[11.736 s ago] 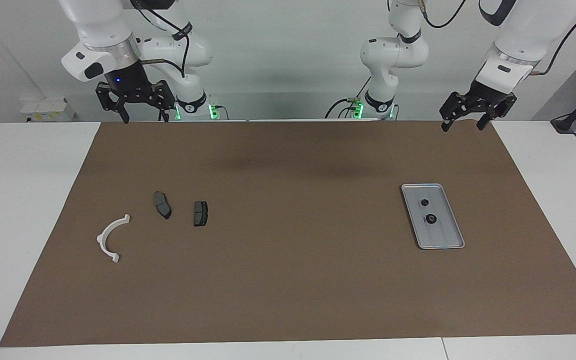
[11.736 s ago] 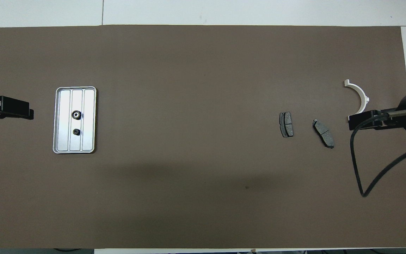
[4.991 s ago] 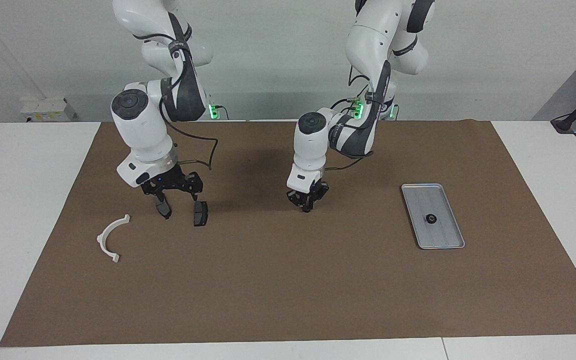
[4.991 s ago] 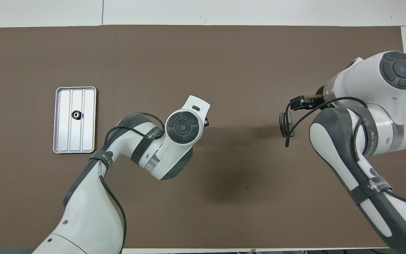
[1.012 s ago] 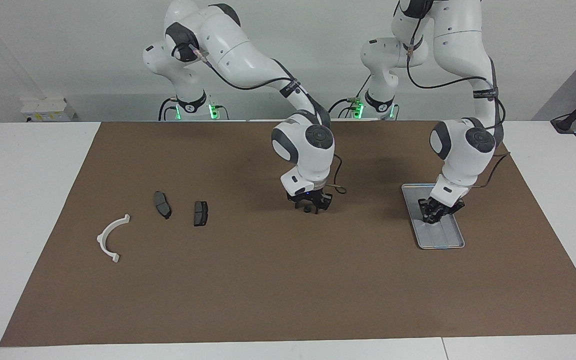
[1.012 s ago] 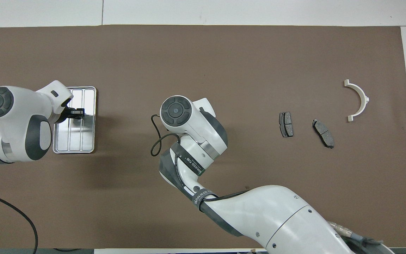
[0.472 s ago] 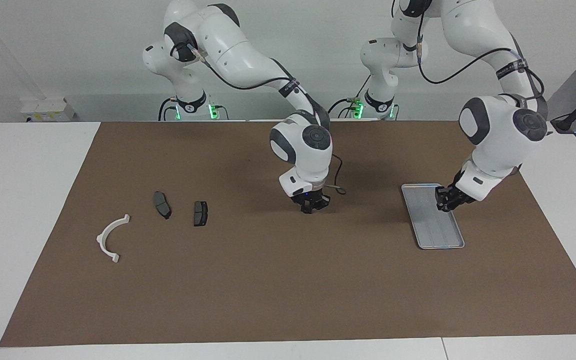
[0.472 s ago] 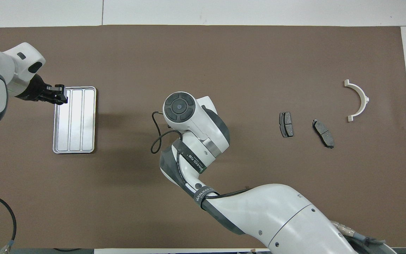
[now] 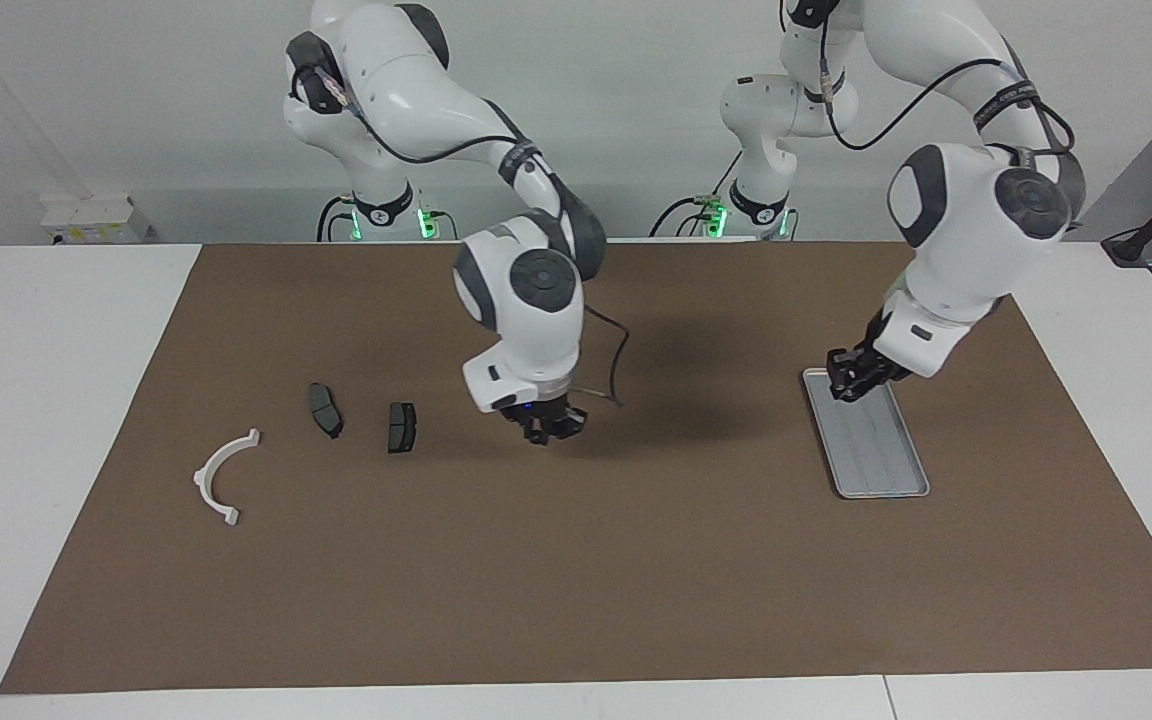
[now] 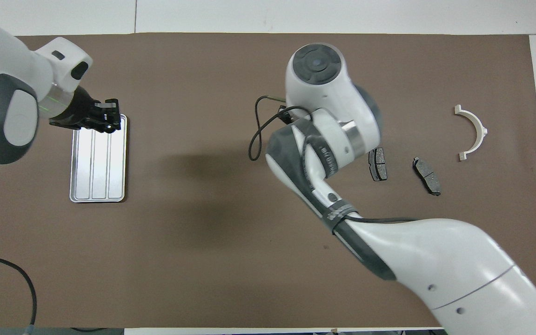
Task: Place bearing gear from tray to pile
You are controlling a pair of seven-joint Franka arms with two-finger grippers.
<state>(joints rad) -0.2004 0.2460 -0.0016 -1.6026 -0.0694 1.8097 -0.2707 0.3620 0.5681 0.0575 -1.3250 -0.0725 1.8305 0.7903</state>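
The silver tray [image 9: 876, 450] lies toward the left arm's end of the brown mat and holds nothing; it also shows in the overhead view [image 10: 98, 163]. My left gripper [image 9: 851, 380] hangs over the tray's end, shut on a small dark bearing gear; it also shows in the overhead view [image 10: 110, 116]. My right gripper [image 9: 543, 430] is raised over the mat beside the pile, shut on another small dark bearing gear; its own arm hides it from overhead. The pile is a white bracket [image 9: 221, 478] and two brake pads [image 9: 324, 409] [image 9: 400, 427].
The brown mat [image 9: 576, 580] covers most of the white table. From overhead the right arm [image 10: 324, 93] reaches across the mat's middle, next to the brake pads [image 10: 378, 164] [image 10: 426, 176] and the bracket [image 10: 472, 132].
My right gripper has lifted from the mat's middle and moved toward the pile with its gear. My left gripper has shifted across the tray's end, toward the mat's middle.
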